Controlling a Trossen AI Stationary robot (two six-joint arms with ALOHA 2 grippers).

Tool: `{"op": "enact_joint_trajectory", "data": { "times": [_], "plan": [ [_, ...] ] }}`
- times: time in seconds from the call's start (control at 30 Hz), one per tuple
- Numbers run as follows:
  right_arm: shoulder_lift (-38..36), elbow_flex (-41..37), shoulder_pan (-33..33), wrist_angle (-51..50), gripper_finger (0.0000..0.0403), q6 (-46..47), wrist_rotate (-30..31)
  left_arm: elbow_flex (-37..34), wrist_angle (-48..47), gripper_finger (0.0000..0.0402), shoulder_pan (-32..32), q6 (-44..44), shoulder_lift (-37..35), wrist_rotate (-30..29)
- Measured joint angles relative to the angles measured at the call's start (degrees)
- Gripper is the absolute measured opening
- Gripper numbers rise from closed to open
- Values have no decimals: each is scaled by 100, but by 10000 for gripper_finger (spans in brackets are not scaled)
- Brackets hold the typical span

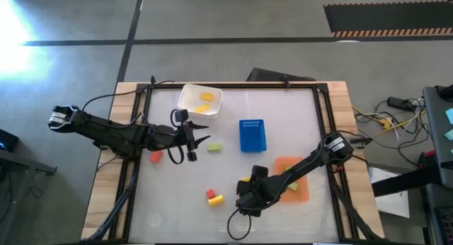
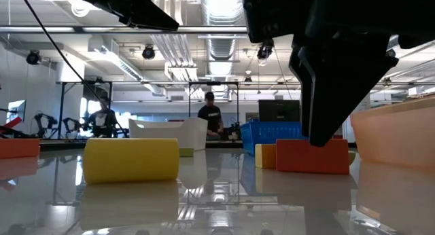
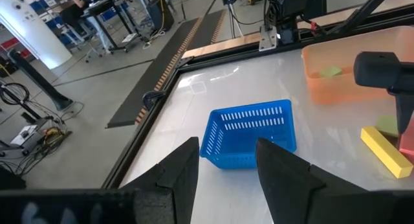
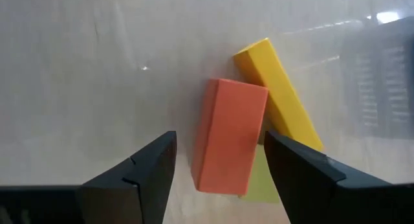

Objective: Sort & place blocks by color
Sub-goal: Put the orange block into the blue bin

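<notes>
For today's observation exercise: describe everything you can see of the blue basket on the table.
The blue plastic basket is small and rectangular, with slatted, perforated walls and an open top. It stands upright near the table's middle, apart from the white square tub and the orange tray. It looks empty in the left wrist view, and nothing touches it.

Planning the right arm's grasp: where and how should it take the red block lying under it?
Grip the red block across its two long side faces, coming straight down with the open right end effector. It lies flat; the yellow block touches its far corner, so close near the nearer end.
</notes>
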Motion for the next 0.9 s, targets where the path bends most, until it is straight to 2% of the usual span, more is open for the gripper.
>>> {"op": "enact_joint_trajectory", "data": {
  "times": [0.4,0.53,0.73,0.9],
  "plan": [
    [0,-359,-7,644,214,3,-59,-2,0,136,-2,-7,0,2],
    [-2,-383,-14,721,189,3,-62,-2,0,136,-2,-7,0,2],
    [-11,-386,-16,736,121,1,-60,-4,1,136,-2,-7,2,2],
    [-24,-386,-32,750,118,-32,-62,-4,1,136,-7,-7,2,2]
  ]
}}
